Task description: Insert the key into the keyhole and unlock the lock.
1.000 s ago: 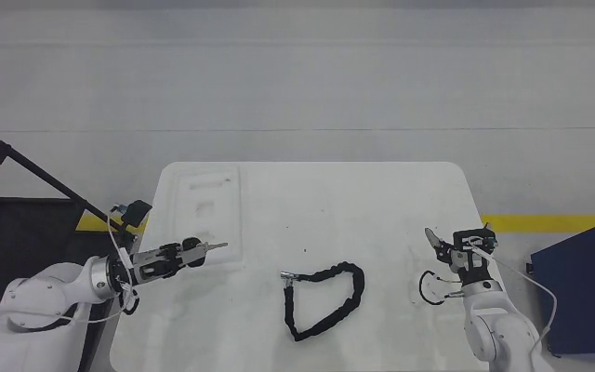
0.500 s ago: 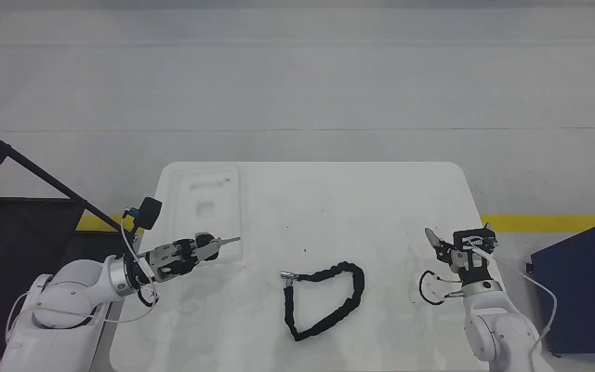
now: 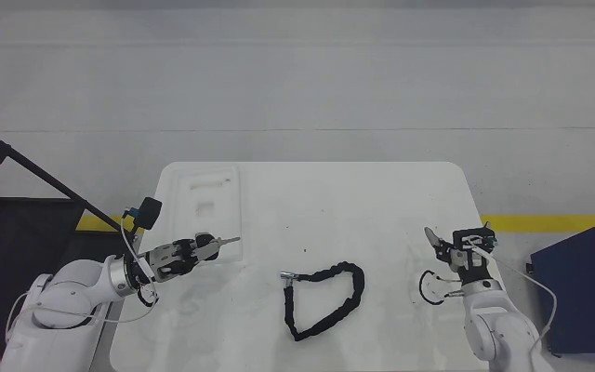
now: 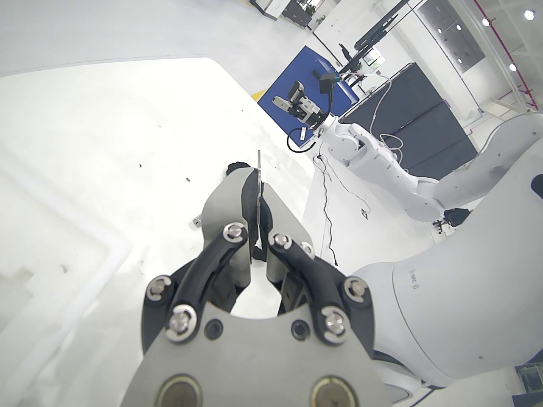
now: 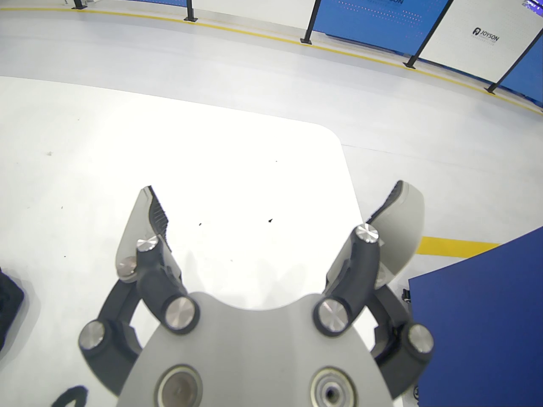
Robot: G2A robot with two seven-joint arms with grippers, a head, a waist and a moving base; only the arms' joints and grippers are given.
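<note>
Left claw (image 3: pixel 203 247) sits nearer tabletop (image 3: pixel 390 200) centre than 1 s ago, clamped on key (image 3: pixel 226 242), blade pointing right toward cable lock (image 3: pixel 325 296). Its metal end (image 3: pixel 286 276) lies right of key tip, slightly robot-ward, apart; left arm is nearer. Right claw (image 3: pixel 457 240) gapes empty, far right. Tabletop white; grey floor (image 3: pixel 297 84) w/ yellow line (image 3: pixel 539 223) beyond.

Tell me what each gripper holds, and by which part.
The left gripper pinches the key by its rear end, the thin blade sticking out past the fingers. The right gripper is open and holds nothing.
</note>
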